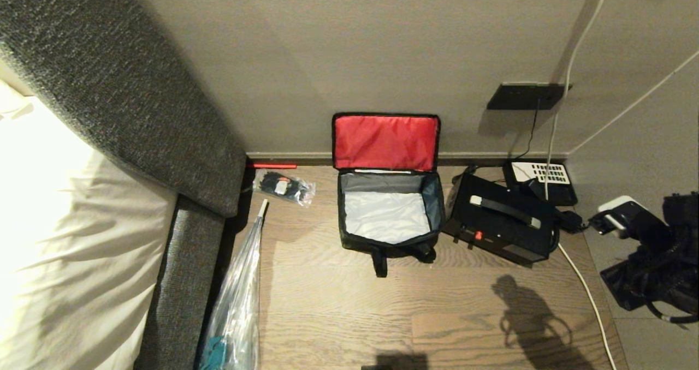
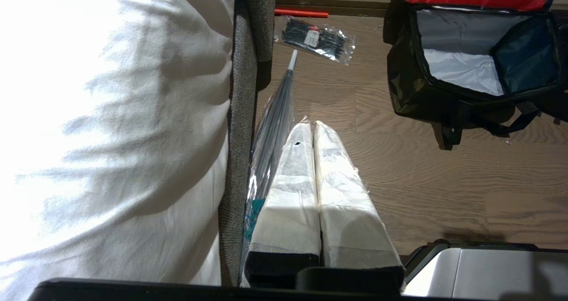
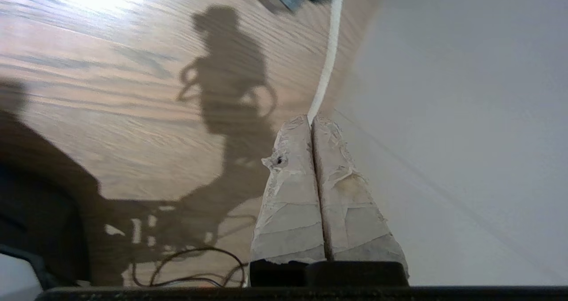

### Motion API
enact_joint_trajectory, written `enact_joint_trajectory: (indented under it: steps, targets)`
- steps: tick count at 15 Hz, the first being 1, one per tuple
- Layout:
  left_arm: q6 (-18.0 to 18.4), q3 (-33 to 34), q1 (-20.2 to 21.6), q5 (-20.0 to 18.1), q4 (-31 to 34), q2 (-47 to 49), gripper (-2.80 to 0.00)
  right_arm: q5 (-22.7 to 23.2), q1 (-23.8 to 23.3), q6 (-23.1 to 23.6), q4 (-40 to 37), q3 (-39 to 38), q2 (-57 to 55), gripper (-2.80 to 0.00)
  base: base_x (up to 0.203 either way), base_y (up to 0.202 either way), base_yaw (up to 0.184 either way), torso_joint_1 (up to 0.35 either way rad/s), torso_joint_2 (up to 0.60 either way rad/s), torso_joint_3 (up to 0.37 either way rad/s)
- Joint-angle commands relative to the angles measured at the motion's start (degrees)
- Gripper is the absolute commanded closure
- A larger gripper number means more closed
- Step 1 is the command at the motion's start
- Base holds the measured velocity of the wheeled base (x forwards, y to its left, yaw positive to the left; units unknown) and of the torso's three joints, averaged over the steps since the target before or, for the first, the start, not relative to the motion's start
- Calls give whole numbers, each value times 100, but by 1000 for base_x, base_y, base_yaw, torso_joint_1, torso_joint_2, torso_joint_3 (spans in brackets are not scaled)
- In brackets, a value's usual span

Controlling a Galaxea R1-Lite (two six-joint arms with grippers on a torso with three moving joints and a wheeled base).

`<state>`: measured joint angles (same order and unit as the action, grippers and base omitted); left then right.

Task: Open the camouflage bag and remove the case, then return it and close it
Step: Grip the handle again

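Observation:
The camouflage bag (image 1: pixel 382 248) stands open on the wood floor by the wall, its red-lined lid (image 1: pixel 385 141) upright and only the silver lining showing inside. It also shows in the left wrist view (image 2: pixel 410 92). The case (image 1: pixel 499 222), flat and black with a red mark, lies on the floor just right of the bag. My right arm (image 1: pixel 655 255) is at the right edge. Its gripper (image 3: pixel 312 119) is shut and empty above the floor near a white cable. My left gripper (image 2: pixel 312 124) is shut and empty beside the bed.
A bed with white bedding (image 1: pixel 60 233) and a grey headboard (image 1: pixel 109 81) fills the left. A clear packet (image 1: pixel 284 187) and a long plastic-wrapped item (image 1: pixel 240 293) lie left of the bag. A black phone (image 1: pixel 540 176), a wall socket (image 1: pixel 527 96) and a white cable (image 1: pixel 587 291) are at the right.

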<state>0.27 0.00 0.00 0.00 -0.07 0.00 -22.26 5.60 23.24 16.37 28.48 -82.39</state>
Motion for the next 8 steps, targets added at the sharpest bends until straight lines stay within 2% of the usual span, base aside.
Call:
enact_joint_trajectory:
  steps: [1, 3, 4, 6, 7, 8]
  targets:
    - [0, 0, 0, 0, -1, 0, 0, 86, 68, 54, 25, 542, -1063, 0, 0, 0, 0, 0, 0, 0]
    - [0, 0, 0, 0, -1, 0, 0, 60, 131, 190, 111, 1231, -1823, 0, 0, 0, 0, 0, 0, 0]
    - [0, 0, 0, 0, -1, 0, 0, -13, 144, 482, 209, 1543, -2191, 0, 0, 0, 0, 0, 0, 0]
    - [0, 0, 0, 0, -1, 0, 0, -118, 155, 1299, 739, 1916, -2902, 0, 0, 0, 0, 0, 0, 0]
    - [0, 0, 0, 0, -1, 0, 0, -148, 159, 1874, 1141, 2037, -3253, 0, 0, 0, 0, 0, 0, 0]
    - [0, 0, 0, 0, -1, 0, 0, -175, 159, 2427, 1462, 2102, -3558, -205, 0, 0, 0, 0, 0, 0]
